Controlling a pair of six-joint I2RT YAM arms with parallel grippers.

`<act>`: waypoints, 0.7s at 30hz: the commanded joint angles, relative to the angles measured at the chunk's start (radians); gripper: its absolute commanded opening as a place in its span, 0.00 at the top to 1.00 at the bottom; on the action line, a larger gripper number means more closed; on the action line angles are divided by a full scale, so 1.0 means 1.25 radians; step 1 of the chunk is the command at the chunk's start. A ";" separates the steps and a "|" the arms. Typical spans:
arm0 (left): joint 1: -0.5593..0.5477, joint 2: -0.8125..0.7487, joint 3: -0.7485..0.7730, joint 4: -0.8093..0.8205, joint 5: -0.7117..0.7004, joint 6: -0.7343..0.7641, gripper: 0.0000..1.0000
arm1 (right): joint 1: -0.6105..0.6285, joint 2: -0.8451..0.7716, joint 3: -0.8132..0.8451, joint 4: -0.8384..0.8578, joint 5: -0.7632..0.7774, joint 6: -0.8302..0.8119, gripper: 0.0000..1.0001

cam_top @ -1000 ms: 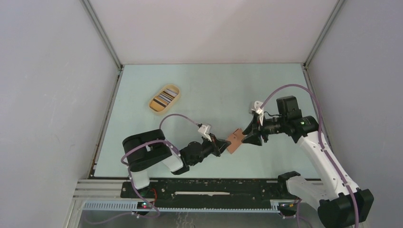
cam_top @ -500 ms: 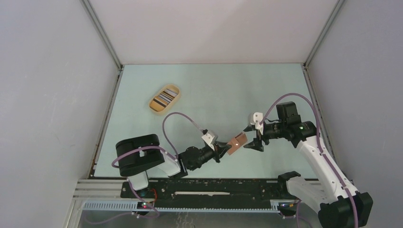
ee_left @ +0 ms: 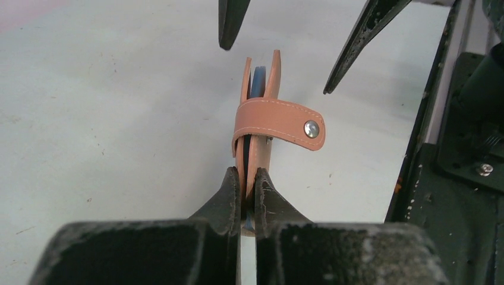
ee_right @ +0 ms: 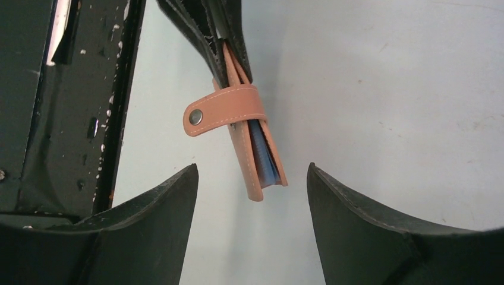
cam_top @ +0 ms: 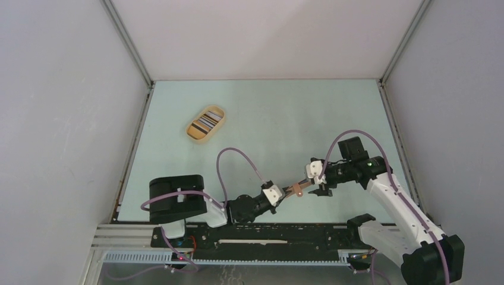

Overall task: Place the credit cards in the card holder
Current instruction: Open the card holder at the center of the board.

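The small, flat, reddish-brown leather-like card holder (cam_top: 296,188) is held edge-on between the two arms, over the near part of the pale green table (cam_top: 267,113).

**Left gripper** (cam_top: 284,194): jaws closed almost completely, clamped on one end of the card holder. In the left wrist view both fingertips (ee_left: 230,185) press the two flaps together.

**Right gripper** (ee_right: 252,175): jaws spread wide, gripping nothing. Its two dark fingers stand either side of the card holder's free end, with a clear gap on each side.

**Card holder, detail:**
- The holder's own bluish plastic sleeves sit between the two flaps, their edges visible at the free end.
- The strap tab (ee_left: 273,122) wraps across the flaps. Its tip sticks out to the side toward the arm bases, metal snap stud (ee_left: 310,129) exposed and not fastened.
- The flaps gape slightly at the free end.
- Whether the lower edge touches the table cannot be told from these views; it appears to be raised.

**Other items:** an oval tan tray (cam_top: 205,123) holding striped cards lies well apart from the card holder, to its far left.
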 commanded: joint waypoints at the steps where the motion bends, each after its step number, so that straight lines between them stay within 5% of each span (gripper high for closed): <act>1: -0.016 0.009 0.020 0.049 -0.031 0.094 1.00 | 0.034 0.018 -0.014 0.018 0.052 -0.042 0.27; 21: -0.040 0.024 0.023 0.077 -0.023 0.140 1.00 | 0.100 0.054 -0.013 -0.012 0.084 -0.119 0.61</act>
